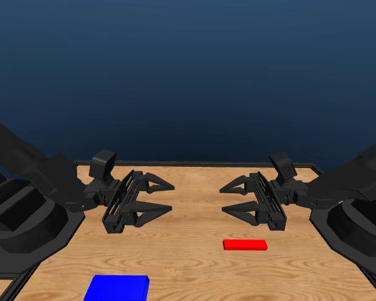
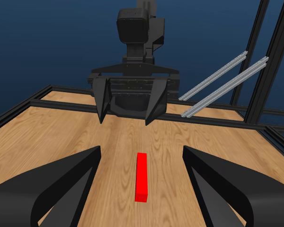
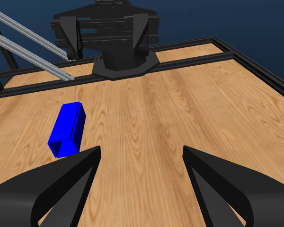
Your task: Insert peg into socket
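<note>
— Peg (image 1: 245, 244) lies flat on the table (image 1: 194, 263), long axis across, just below the right gripper (image 1: 233, 198).
— Both grippers spread, empty?
— Yes; socket (image 1: 116, 288) sits nearer the left gripper (image 1: 161, 196), probably.

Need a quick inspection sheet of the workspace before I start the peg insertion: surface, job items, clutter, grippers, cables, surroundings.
Surface: wooden table with a black frame rim.
Job's things: red peg lying flat nearer the right arm; blue socket lying flat nearer the left arm, hollow end visible in the right wrist view. The two lie apart.
Clutter: nothing seen.
Grippers: left gripper open, empty, above the table; right gripper open, empty, above the table.
Cables: nothing seen.
Surroundings: dark blue backdrop; silver rails beyond the table edge.
</note>
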Tool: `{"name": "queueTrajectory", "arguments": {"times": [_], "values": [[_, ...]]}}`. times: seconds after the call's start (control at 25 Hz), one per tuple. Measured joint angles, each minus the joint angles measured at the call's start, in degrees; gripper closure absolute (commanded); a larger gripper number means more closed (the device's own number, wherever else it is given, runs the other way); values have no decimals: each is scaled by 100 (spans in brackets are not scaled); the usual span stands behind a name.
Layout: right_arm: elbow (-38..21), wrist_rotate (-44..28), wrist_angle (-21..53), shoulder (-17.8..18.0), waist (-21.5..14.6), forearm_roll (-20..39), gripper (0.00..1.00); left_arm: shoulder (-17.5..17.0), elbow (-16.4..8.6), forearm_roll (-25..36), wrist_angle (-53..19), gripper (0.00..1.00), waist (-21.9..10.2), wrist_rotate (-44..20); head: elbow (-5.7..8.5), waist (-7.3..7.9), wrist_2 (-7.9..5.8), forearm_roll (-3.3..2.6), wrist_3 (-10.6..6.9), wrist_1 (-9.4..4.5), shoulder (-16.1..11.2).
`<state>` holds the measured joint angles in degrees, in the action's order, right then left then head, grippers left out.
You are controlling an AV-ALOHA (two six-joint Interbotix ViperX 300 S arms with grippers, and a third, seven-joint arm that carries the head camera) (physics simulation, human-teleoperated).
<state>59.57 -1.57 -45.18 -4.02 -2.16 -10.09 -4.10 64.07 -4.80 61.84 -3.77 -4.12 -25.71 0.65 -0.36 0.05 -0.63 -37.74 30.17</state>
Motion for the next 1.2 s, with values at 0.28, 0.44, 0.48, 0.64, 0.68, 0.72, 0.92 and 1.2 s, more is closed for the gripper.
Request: {"name": "queueTrajectory", "arguments": {"times": [0.28, 0.44, 0.48, 0.64, 0.68, 0.72, 0.92, 1.2], "values": [[-410, 12, 368, 392, -216, 14, 0, -138, 89, -1536, -1392, 0, -1088, -40, 32, 83, 2, 36, 263, -310, -283], [-515, -17, 524, 497, -246, 47, 0, -130, -60, -2264, -2104, 0, -1807, -179, 16, 130, 22, 63, 429, -490, -296], [-544, -17, 565, 510, -255, 54, 0, -109, -96, -2412, -2252, 0, -1968, -236, 3, 140, 25, 68, 463, -526, -296], [-637, -4, 682, 545, -304, 76, 0, 125, -84, -2823, -2735, 0, -2459, -472, -50, 170, 39, 83, 556, -641, -296], [-650, 4, 703, 546, -318, 75, 0, 204, -81, -2885, -2838, 0, -2556, -516, -59, 176, 49, 87, 568, -661, -296], [-654, 14, 720, 546, -331, 71, 0, 269, -80, -2949, -2922, 0, -2623, -570, -67, 183, 60, 92, 577, -677, -296], [-651, 88, 804, 492, -404, 21, 0, 578, -146, -3077, -3014, 0, -2743, -798, -89, 197, 99, 102, 560, -712, -297], [-397, 67, 919, 405, -610, -241, 0, 1045, -272, -2747, -3484, 100, -2617, -1076, -105, 196, 113, 95, 431, -740, -298]]}}
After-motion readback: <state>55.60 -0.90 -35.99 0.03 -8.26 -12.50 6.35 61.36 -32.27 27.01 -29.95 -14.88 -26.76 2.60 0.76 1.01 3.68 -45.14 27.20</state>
